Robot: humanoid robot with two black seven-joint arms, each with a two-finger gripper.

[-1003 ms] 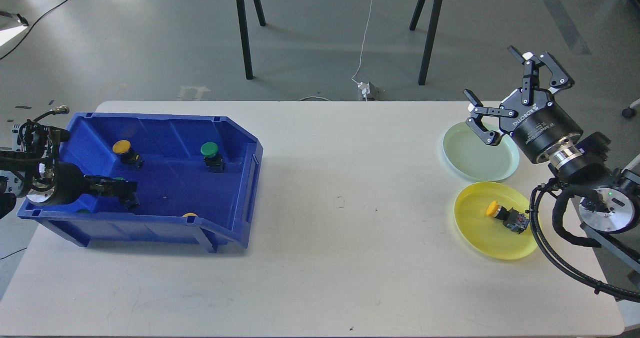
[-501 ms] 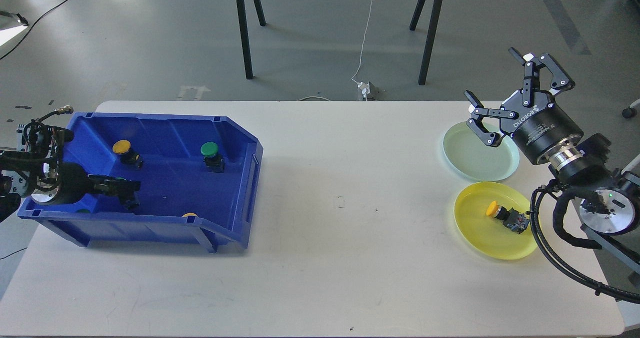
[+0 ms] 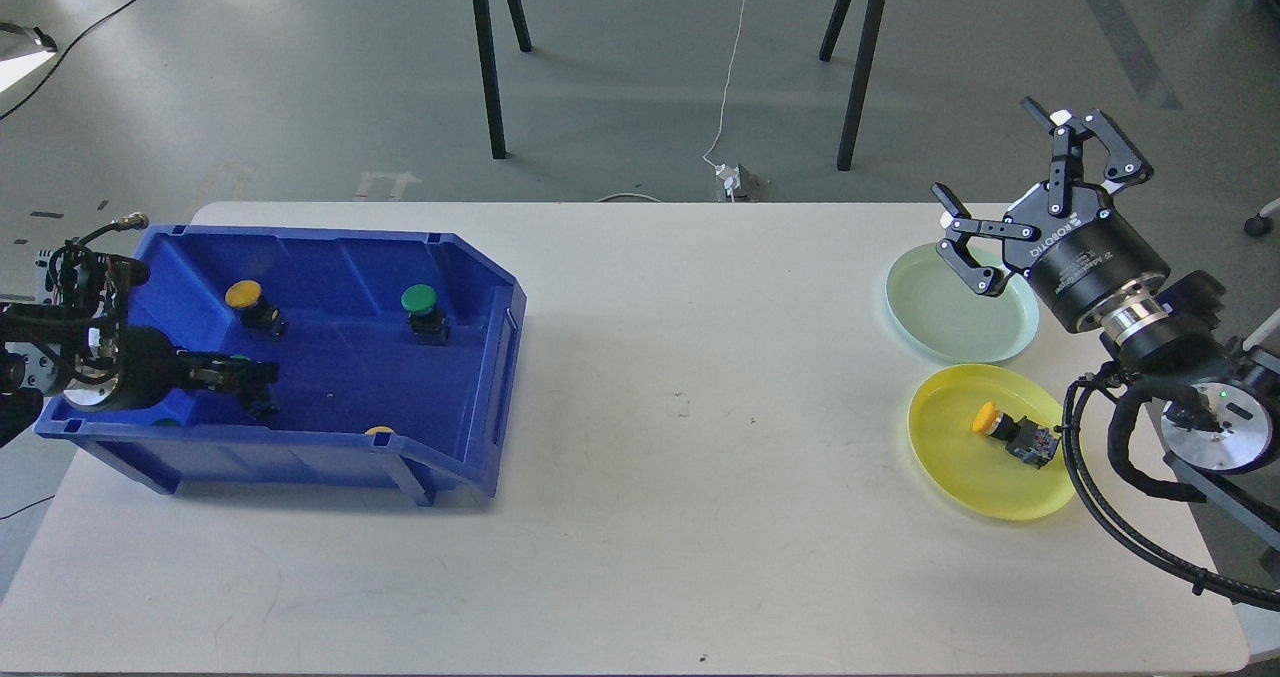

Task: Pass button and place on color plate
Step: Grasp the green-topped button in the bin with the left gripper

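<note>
Left gripper (image 3: 248,382) is working low inside the blue bin (image 3: 480,357), right gripper (image 3: 1020,197) is waiting spread wide over the green plate (image 3: 960,317).

It's too dark to tell whether the left fingers are gripping, though something green is showing there. One yellow button (image 3: 1010,429) is lying on the yellow plate (image 3: 960,477); a green button (image 3: 422,309) is sitting in the bin.

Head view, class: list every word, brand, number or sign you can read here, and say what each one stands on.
"ROBOTIQ": white letters on the black body of the right end effector.
A second, smaller white line sits beside it on the same body: too small to read.
The blue bin, the green plate, the yellow plate and the buttons show no readable text.
</note>
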